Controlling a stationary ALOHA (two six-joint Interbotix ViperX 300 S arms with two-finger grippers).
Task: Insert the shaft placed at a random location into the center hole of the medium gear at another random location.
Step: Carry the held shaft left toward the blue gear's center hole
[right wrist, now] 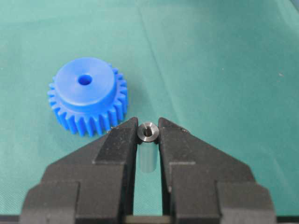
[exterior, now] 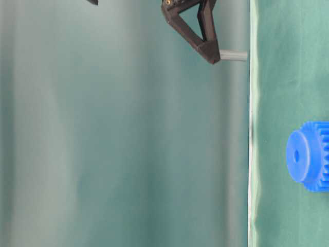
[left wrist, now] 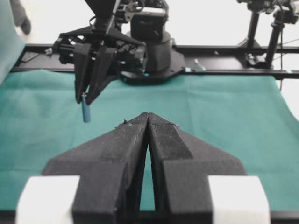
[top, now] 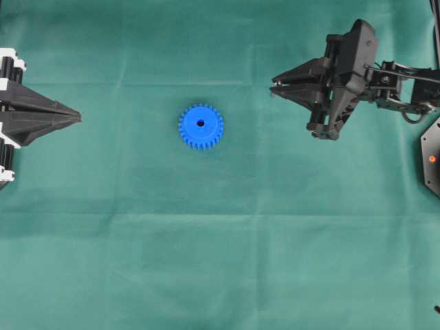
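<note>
The blue medium gear (top: 201,126) lies flat on the green cloth, center hole (top: 201,124) facing up and empty. My right gripper (top: 273,87) hangs above the cloth, to the right of the gear and a little farther back, shut on the shaft (right wrist: 149,132). The short grey pin stands upright between the fingertips, its lower part hanging below them (left wrist: 86,111). In the right wrist view the gear (right wrist: 88,95) sits ahead and left of the shaft, apart from it. My left gripper (top: 79,117) is shut and empty at the left edge, pointing toward the gear.
A black plate with an orange dot (top: 432,158) sits at the right edge. The right arm's base and a black frame rail (left wrist: 224,72) run along the far side in the left wrist view. Green cloth (top: 220,261) covers the table.
</note>
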